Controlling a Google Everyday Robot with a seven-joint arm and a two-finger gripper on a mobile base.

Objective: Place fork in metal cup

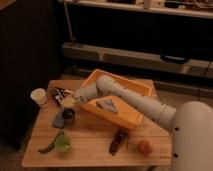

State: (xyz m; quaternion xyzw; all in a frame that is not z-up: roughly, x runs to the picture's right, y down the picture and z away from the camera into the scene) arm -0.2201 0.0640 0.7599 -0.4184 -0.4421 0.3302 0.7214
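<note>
Gripper (pixel 69 102) sits just above the metal cup (pixel 68 116) at the table (pixel 95 145) left side. Cannot tell how it's set, and the fork isn't discernible, maybe held there. Risk: an off-centre release clips the rim, tipping the cup or dropping the fork onto wood.

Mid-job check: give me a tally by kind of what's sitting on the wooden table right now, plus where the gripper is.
Cups: 3 (white cup, small grey metal cup, green cup)
Trays: 1 (orange plastic tray)
Round orange fruit: 1
Dark brown elongated item: 1
Dark-handled utensil cluster: 1
Green chili pepper: 1
Blue-grey cloth: 1
Total: 9
The gripper is just above the metal cup.
</note>
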